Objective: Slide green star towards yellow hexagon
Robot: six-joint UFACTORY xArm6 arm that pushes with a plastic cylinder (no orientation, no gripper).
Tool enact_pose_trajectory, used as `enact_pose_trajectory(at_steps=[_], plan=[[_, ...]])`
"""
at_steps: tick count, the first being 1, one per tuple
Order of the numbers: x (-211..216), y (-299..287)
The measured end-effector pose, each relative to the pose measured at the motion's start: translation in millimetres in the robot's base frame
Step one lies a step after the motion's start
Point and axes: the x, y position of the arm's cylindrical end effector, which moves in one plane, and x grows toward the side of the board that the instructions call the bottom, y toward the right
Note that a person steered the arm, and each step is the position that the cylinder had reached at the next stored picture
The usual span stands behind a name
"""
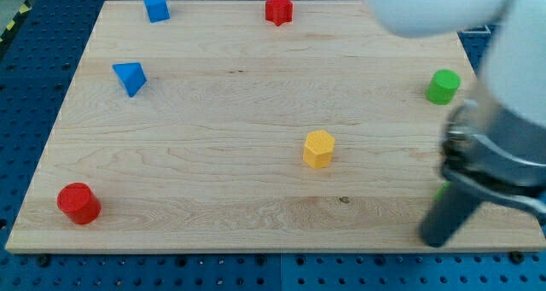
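1. My tip (433, 240): lower end of a dark rod, blurred, resting on the board near its bottom edge at the view's right. It is a bare rod with no jaws to open or close, and it holds nothing. No block touches the tip itself.

2. Green sliver (440, 191): a small patch of green showing at the rod's left edge, just above my tip. The rest is hidden behind the rod, so its shape cannot be made out, nor whether the rod touches it.

3. Yellow hexagon (318, 148): up and to the view's left of my tip, well apart from it, standing alone on open wood.

4. Green block (443, 86): almost straight above my tip towards the view's top, close to the board's right edge. Its outline looks rounded and not clearly a star. Whether this block or the sliver is the green star cannot be told.

5. Red star (278, 8): far up and left of my tip, at the board's top edge.

6. Blue cube-like block (156, 6): further left along the same top edge.

7. Blue wedge-shaped block (130, 78): far left of my tip and higher, below the blue cube-like block.

8. Red cylinder (78, 203): furthest left, slightly higher than my tip, near the board's bottom-left corner.

9. Wooden board (213, 112): pale, carrying every block.

10. Blue perforated table (34, 78): showing around the board
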Motion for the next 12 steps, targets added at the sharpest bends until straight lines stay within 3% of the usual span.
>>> enact_pose_trajectory(at_steps=[1,7,8,10,12], plan=[[-3.6,42.2],[-58.8,29.0],[-47.5,68.0],[-79.4,104.4],[-79.3,49.2]])
